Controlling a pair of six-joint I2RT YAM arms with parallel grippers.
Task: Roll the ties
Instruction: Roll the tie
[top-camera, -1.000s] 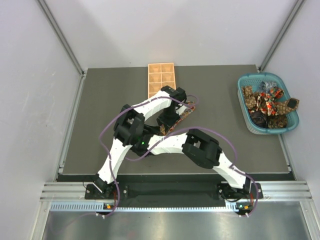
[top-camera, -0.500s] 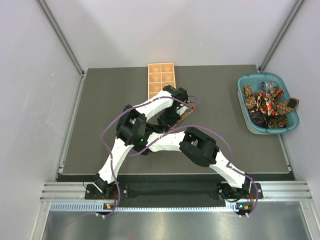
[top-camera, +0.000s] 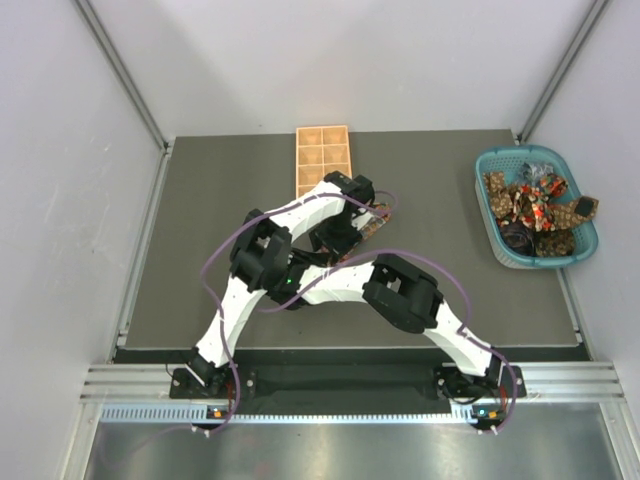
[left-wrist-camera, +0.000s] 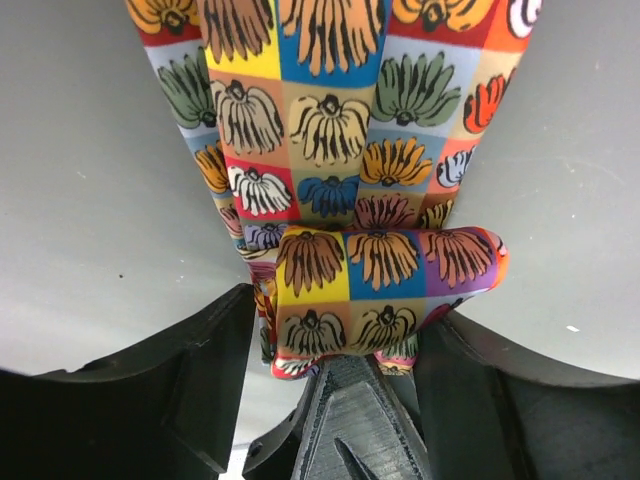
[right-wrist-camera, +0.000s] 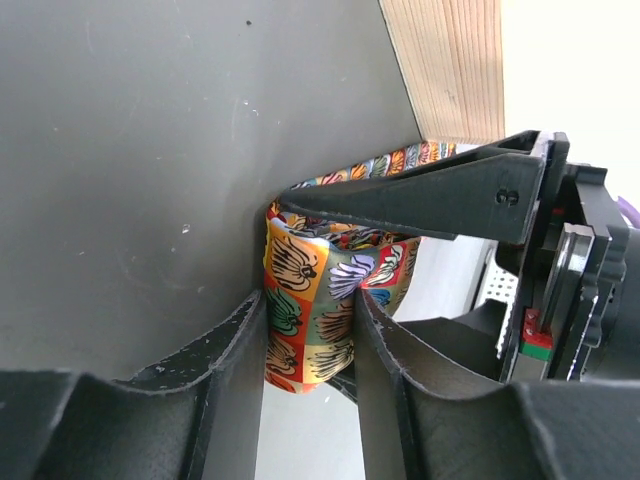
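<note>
A tie (left-wrist-camera: 330, 120) printed with bright squares lies on the dark table, and its near end is wound into a small roll (left-wrist-camera: 385, 285). My left gripper (left-wrist-camera: 340, 310) has its jaws on either side of the roll, clear of it. My right gripper (right-wrist-camera: 310, 300) is shut on the same roll (right-wrist-camera: 310, 300) from the side; one of its fingers (left-wrist-camera: 360, 420) shows under the roll in the left wrist view. In the top view both grippers meet mid-table, left (top-camera: 333, 240) and right (top-camera: 335, 260), and only a short stretch of tie (top-camera: 373, 226) shows.
The tan wooden tray (top-camera: 323, 158) stands just behind the grippers and shows in the right wrist view (right-wrist-camera: 450, 70). The teal basket (top-camera: 510, 258) at the right edge holds several more ties (top-camera: 535, 205). The arms cross over the table's middle.
Both grippers have stayed together at the roll. The arms shifted slightly, and less of the flat tie shows beside the left wrist than a second ago.
</note>
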